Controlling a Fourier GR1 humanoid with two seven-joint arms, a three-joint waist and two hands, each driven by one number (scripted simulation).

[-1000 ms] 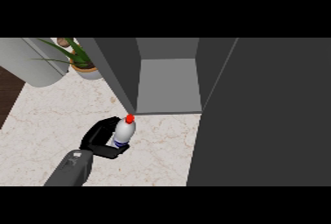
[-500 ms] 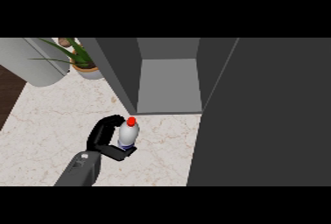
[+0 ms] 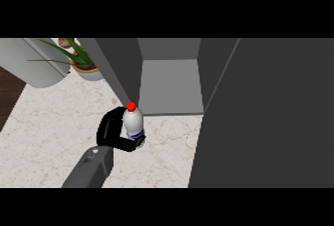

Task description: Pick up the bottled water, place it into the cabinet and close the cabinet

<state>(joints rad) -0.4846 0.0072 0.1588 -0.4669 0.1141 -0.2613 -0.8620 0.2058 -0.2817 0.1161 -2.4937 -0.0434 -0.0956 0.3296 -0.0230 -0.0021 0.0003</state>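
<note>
Currently your left hand's black fingers are wrapped around the white plastic water bottle with red cap, held upright above the pale marbled stone worktop, just in front of the open dark grey cabinet. Carry step, I'd say. Next: lift and push forward onto its smooth flat shelf, clearing the left wall. Right hand isn't visible.

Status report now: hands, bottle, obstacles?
Left hand curled round bottled water, upright. Right hand unseen. Cabinet open ahead; its door stands at right.
</note>
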